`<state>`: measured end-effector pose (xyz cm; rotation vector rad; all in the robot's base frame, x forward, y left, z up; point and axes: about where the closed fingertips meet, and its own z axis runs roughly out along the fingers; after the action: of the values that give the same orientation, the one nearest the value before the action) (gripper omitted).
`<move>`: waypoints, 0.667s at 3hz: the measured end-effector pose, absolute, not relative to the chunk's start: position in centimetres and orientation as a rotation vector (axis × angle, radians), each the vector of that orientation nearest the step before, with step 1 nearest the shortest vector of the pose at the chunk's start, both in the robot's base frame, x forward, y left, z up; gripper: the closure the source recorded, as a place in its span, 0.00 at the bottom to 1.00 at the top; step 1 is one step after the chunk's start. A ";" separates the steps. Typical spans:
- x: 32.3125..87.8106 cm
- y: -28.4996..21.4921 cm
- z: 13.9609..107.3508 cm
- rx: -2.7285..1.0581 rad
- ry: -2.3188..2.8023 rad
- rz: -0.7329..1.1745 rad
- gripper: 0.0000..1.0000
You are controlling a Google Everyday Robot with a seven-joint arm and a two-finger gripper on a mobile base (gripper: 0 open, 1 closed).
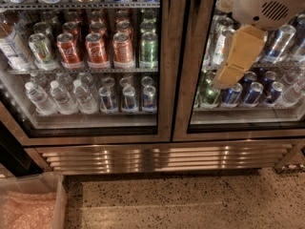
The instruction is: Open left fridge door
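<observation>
The left fridge door (165,80) is a tall glass pane in a brushed steel frame, and it is shut. Red cola cans (95,49) and clear water bottles (59,98) show through its glass. My gripper (228,76) hangs from the white arm at the upper right. It is in front of the right glass door (248,122), just right of the central steel frame posts. It is apart from the left door and holds nothing that I can see.
A steel louvred grille (162,157) runs under both doors. The floor is speckled terrazzo (190,202). A clear plastic bin (29,204) with pinkish contents sits at the lower left. A dark gap lies left of the fridge.
</observation>
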<state>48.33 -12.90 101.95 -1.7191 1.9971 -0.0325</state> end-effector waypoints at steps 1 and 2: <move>49.6 -11.9 101.6 -1.680 1.956 0.036 0.00; 52.2 -9.7 101.6 -1.663 1.907 0.105 0.00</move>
<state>52.24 -9.69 101.63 -1.6629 1.9072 0.1049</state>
